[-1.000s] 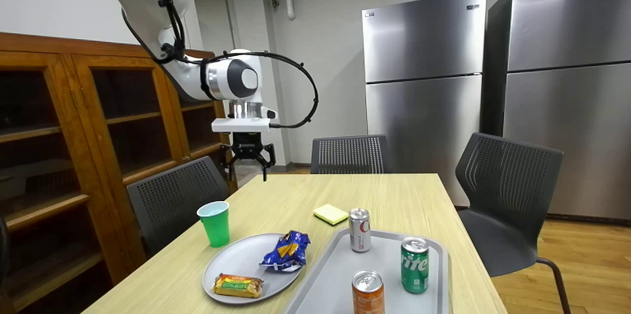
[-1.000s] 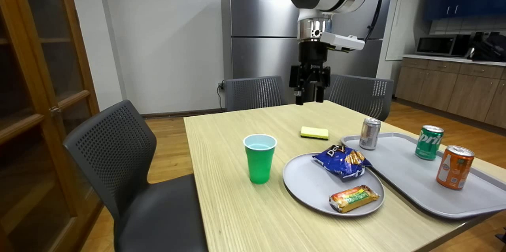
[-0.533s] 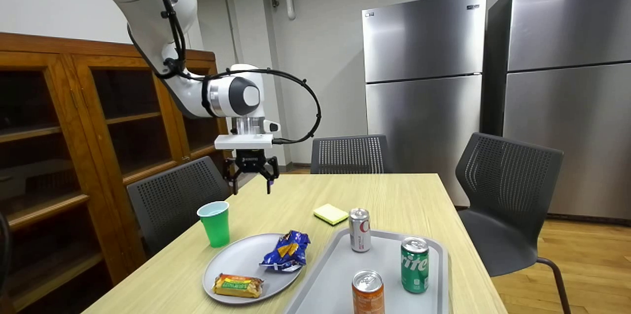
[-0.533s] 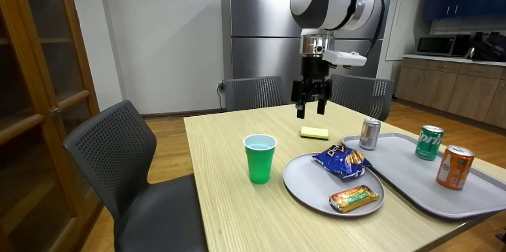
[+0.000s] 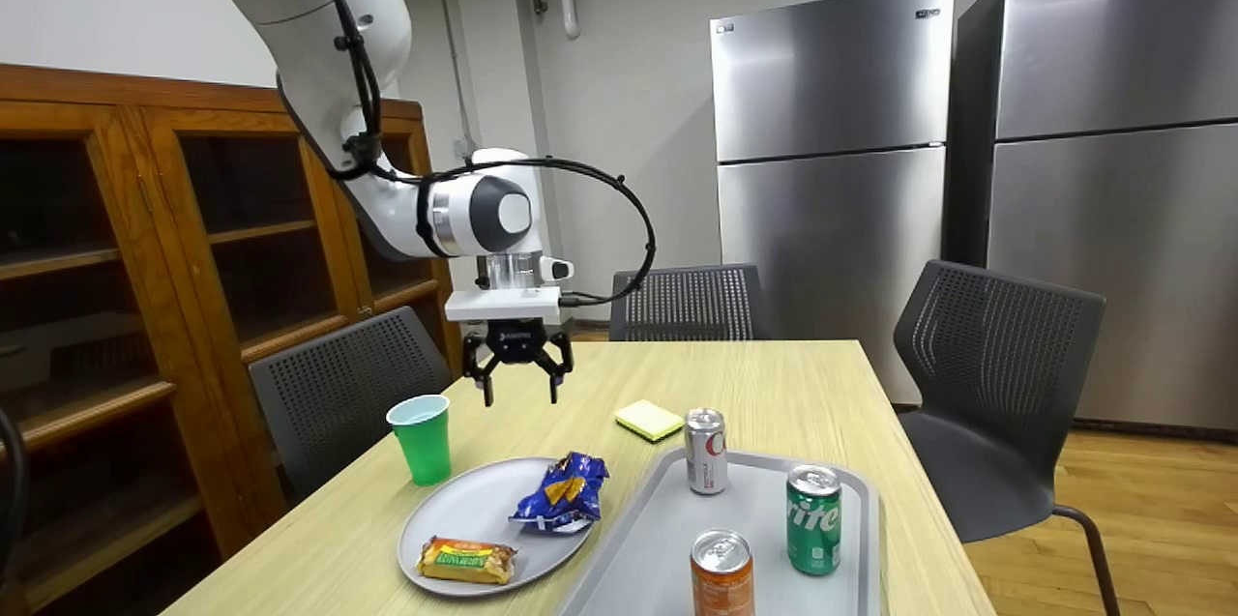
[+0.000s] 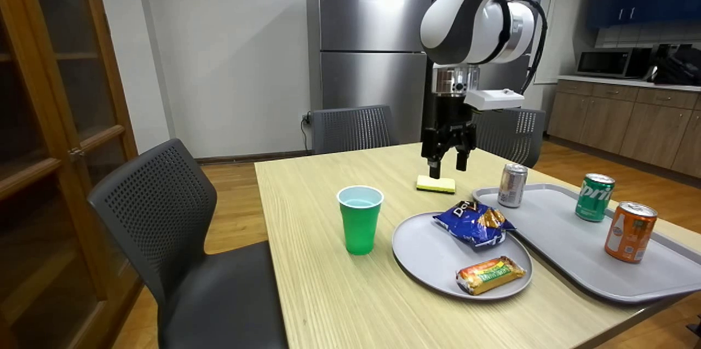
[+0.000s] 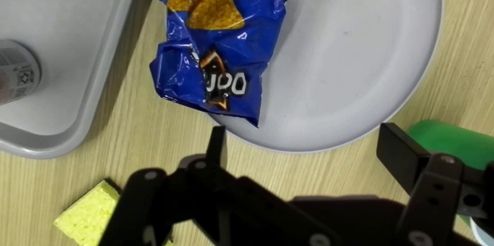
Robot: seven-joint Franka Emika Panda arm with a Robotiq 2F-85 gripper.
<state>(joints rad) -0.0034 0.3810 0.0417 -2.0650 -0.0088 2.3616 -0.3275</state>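
A bag of chips (image 7: pixel 220 45) lies print side up on a round gray plate (image 7: pixel 347 56), one edge of it sticking out past the rim toward a gray tray (image 6: pixel 553 228). The gripper (image 5: pixel 521 396) hovers above the table (image 6: pixel 328 305), apart from the bag, its jaws spread wide and holding nothing. A wrapped snack bar (image 6: pixel 490 274) lies on the same plate, near the rim and apart from the bag. Near the plate, a green cup (image 5: pixel 423 442) stands upright with its open end up. A yellow sponge (image 5: pixel 649 420) with a dark underside lies flat on the table, near one corner of the tray. On the tray, three cans stand upright: a silver can (image 6: pixel 512 186) at the corner closest to the sponge, a green can (image 6: pixel 595 197) and an orange can (image 6: pixel 631 232) farther from it. Dark chairs (image 5: pixel 1006 355) stand around the table, two steel fridges (image 5: pixel 832 210) behind, and a wooden cabinet (image 5: pixel 164 249) with glass doors to one side.
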